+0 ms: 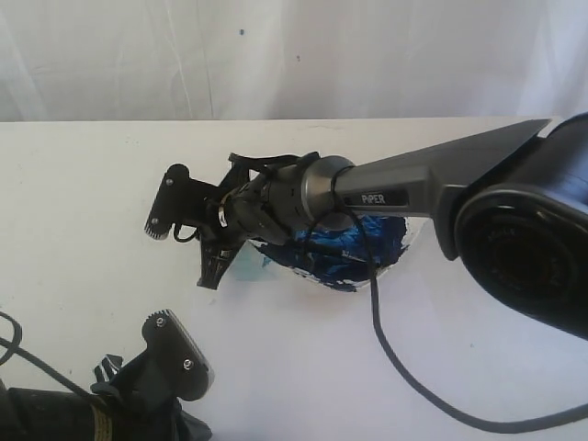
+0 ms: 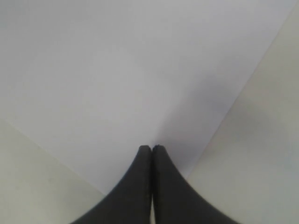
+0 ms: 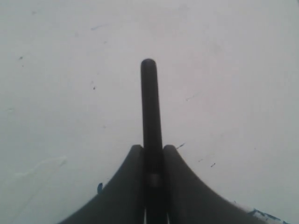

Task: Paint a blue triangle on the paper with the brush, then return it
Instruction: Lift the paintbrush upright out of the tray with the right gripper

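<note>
Holding the left gripper (image 2: pixel 152 148) nearest, low over a corner of the paper (image 2: pixel 117 84), jaws pressed together on nothing. Seeing no blue triangle on that stretch of sheet, so judging the painting as not yet made, or as lying out of view. Pinching the brush (image 3: pixel 148 102) by its black handle in the right gripper (image 3: pixel 149 154), jaws clamping it from both sides, handle end poking out past the fingertips over the white table (image 1: pixel 83 202); bristle end hiding from every view. Hovering just beside the dish (image 1: pixel 411 241) of dark blue paint (image 1: pixel 377 234), near a pale blue smear (image 1: pixel 244 266). Probably loading or carrying the brush; next calling for bringing the tip over the paint in the dish and lowering gently. Minding the dangling cable (image 1: pixel 386 340) crossing the dish, and the left gripper crowding the paper's corner. Hanging farthest back, a white cloth (image 1: pixel 276 55).
</note>
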You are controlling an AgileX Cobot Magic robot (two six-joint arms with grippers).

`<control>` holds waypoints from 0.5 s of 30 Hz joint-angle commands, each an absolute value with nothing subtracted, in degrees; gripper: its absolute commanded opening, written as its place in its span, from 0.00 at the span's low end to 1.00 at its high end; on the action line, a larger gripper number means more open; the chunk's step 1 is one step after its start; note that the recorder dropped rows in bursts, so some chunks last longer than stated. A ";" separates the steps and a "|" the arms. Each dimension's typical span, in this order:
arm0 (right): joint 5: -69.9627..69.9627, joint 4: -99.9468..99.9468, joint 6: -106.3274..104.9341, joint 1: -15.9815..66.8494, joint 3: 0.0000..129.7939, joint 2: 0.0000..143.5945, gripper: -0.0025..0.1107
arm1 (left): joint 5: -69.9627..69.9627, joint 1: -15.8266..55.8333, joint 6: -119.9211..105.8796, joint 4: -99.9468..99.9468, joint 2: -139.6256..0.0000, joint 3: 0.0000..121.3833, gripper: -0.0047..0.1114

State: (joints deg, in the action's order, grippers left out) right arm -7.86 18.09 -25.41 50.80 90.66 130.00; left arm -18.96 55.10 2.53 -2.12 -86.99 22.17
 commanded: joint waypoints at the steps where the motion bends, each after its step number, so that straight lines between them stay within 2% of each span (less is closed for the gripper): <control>1: -5.62 17.69 -21.61 50.77 90.82 126.17 0.08 | -17.07 54.91 2.56 -2.52 -87.27 21.75 0.04; 5: -5.06 17.59 -19.60 50.63 90.82 122.73 0.08 | -17.07 54.91 2.56 -2.52 -87.27 21.75 0.04; 8: -4.93 17.59 -12.78 50.15 90.82 119.80 0.02 | -17.07 54.91 2.56 -2.52 -87.27 21.75 0.04; 15: -3.78 17.44 -4.61 47.66 90.72 114.34 0.02 | -17.07 54.91 2.56 -2.52 -87.27 21.75 0.04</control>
State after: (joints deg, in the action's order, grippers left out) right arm -4.34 17.66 -6.79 48.55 90.66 116.08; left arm -18.96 55.10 2.53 -2.12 -86.99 22.17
